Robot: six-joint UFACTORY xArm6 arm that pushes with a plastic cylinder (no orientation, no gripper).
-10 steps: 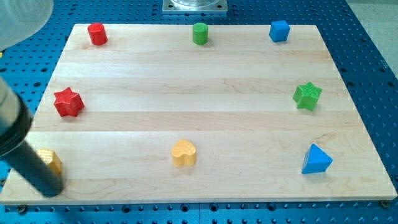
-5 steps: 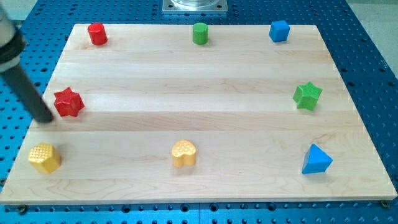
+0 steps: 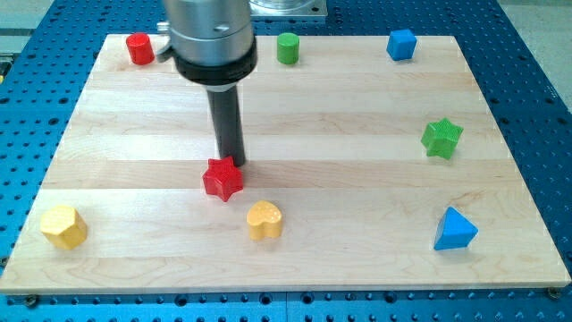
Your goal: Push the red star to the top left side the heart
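— Pale wooden board [image 3: 357, 192], laid on a blue perforated table [image 3: 536, 107]; grey metal base plate [image 3: 281, 9] at the view's top edge. And on the board?

— Eight blocks. Counted by colour: two red, two green, two blue, two yellow. Along the top: red cylinder [image 3: 138, 48], green cylinder [image 3: 287, 47], blue cube [image 3: 401, 44]. On the view's right: green star [image 3: 441, 138], and lower down a blue triangular block [image 3: 455, 230]. Bottom left: yellow block [image 3: 63, 225], shape hard to tell.

— And the task's own things?

— Red star [image 3: 222, 179] left of centre, lower half of the board. Yellow heart [image 3: 264, 220] just below and to the right of it, near but seemingly not touching; narrow strip of wood visible between them.

— Position of my tip?

— My tip [image 3: 232, 163] right at the star's upper right edge, apparently touching it. Dark rod rising straight up from there into the broad grey arm housing [image 3: 211, 36]. No gripper here, so nothing open, closed or held.

— Anything in the way?

— Nothing between star and heart. Housing overlaps the board's top strip between the red and green cylinders, hiding part of that strip. All other blocks well apart from the pair, out near the edges.
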